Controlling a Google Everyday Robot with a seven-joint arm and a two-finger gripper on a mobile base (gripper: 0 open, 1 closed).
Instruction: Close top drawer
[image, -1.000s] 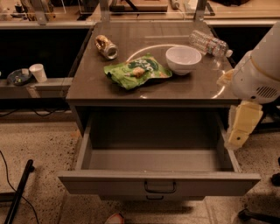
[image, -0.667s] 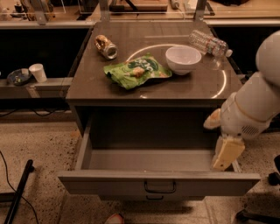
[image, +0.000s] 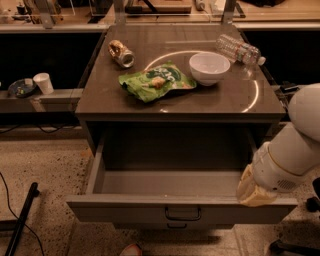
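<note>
The top drawer (image: 175, 182) of the grey cabinet stands pulled far out and is empty inside. Its flat front panel (image: 125, 212) faces me at the bottom, with a small dark bail handle (image: 183, 214) in the middle. My gripper (image: 252, 192) hangs from the white arm (image: 292, 150) at the drawer's front right corner, just over the top edge of the front panel. Its cream-coloured tip points down and toward the drawer.
On the cabinet top (image: 100, 102) lie a green snack bag (image: 155, 81), a white bowl (image: 209, 67), a tipped can (image: 122, 53) and a plastic bottle (image: 239, 49). A lower shelf at the left holds a white cup (image: 43, 83). A dark pole (image: 20, 220) lies on the floor at the left.
My arm has swung down and toward the camera, from beside the cabinet's right edge to the front right corner of the drawer. The drawer has not moved.
</note>
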